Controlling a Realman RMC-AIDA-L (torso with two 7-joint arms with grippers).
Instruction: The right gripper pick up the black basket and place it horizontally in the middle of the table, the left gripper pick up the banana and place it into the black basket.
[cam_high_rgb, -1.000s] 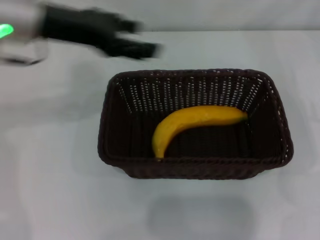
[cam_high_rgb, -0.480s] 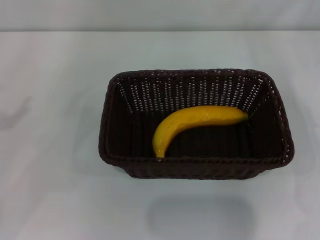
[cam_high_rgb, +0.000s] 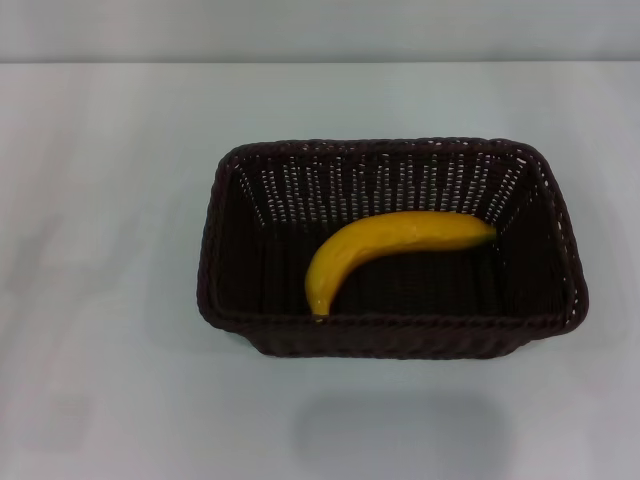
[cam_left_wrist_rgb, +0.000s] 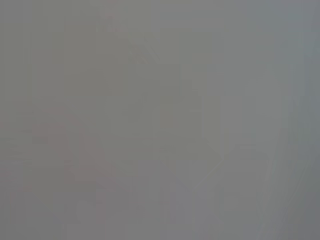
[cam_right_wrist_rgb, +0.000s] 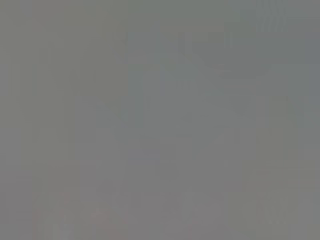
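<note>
Robot's body out of view
None of it shows from the head camera; both wrist views show only plain grey.

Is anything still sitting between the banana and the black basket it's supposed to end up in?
No. The banana already lies inside the black basket on the table, with nothing over it. Neither gripper is in view.

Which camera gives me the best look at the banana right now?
The head view. It shows the whole banana lying inside the black basket on the table, nothing covering it. The left wrist and right wrist views show only a featureless grey field, with no banana in either.
</note>
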